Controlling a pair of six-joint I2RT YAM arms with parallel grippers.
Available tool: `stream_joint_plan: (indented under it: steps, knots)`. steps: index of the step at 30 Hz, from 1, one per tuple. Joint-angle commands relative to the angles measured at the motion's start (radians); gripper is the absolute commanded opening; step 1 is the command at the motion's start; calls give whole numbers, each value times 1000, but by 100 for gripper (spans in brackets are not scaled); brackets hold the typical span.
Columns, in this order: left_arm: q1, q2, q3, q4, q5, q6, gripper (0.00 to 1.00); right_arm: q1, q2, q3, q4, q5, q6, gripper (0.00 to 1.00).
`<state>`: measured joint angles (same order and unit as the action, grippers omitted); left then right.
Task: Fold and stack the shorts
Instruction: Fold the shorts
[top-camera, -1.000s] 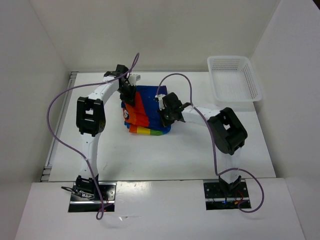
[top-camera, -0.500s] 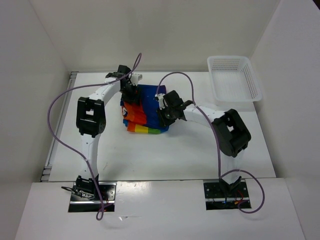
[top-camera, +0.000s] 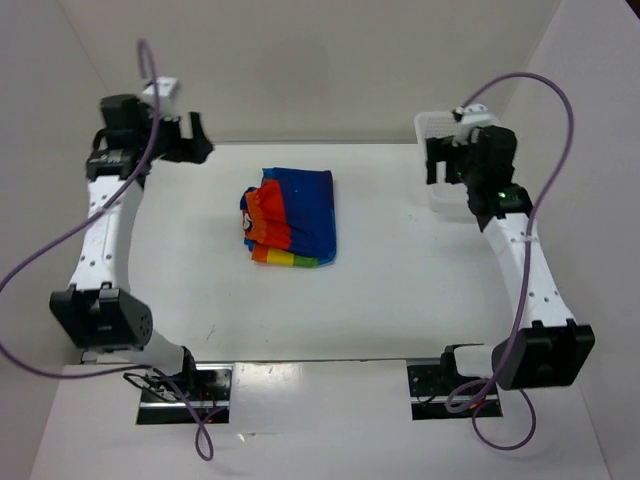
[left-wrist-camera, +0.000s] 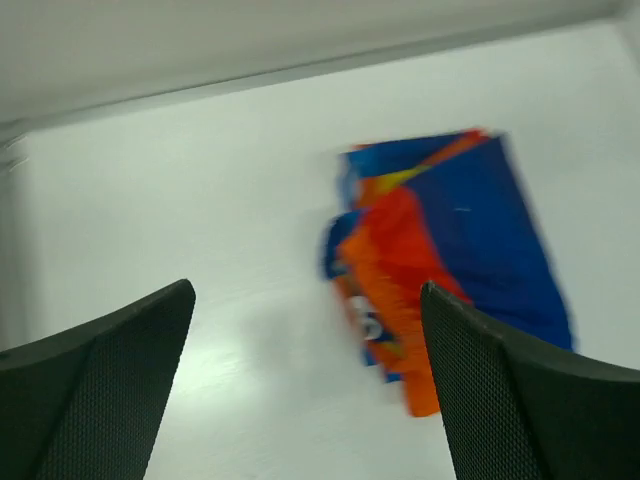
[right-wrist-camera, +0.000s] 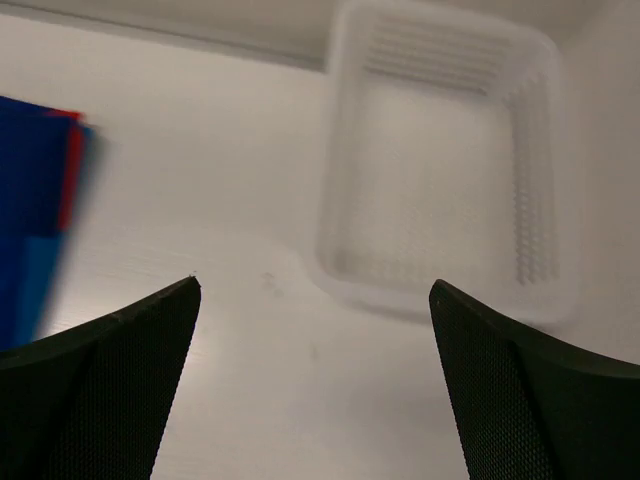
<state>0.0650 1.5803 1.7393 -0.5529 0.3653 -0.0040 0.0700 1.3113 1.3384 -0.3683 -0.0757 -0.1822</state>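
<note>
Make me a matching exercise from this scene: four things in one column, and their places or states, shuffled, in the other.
Things:
1. shorts
2. basket
3. left claw
4. right claw

Places and states:
A. open, high at the far right, facing white mesh
B. rainbow-striped, lying folded in the middle
C. white, empty, at the far right
D. open, high at the far left, holding nothing

Pairs: 1-B, 2-C, 3-D, 4-A
</note>
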Motion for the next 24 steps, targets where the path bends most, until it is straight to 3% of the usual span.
stream_joint_plan:
  steps: [1,2,7,19,24]
  knots:
    - [166,-109,-264,86,-133,4,100,-128,-75,-142,15,67,-70,100]
    - [229,-141,-396,96,-146,4,100,-150,-136,-198,15,57,-69,100]
    - [277,-330,-641,134,-155,4,100,-219,-302,-321,39,-42,6,100]
    - [286,-355,-722,196,-86,4,100,-283,-690,-617,-49,-110,-77,100]
    - [286,-364,-722,196,-54,4,100,-283,-840,-665,-35,-55,-56,100]
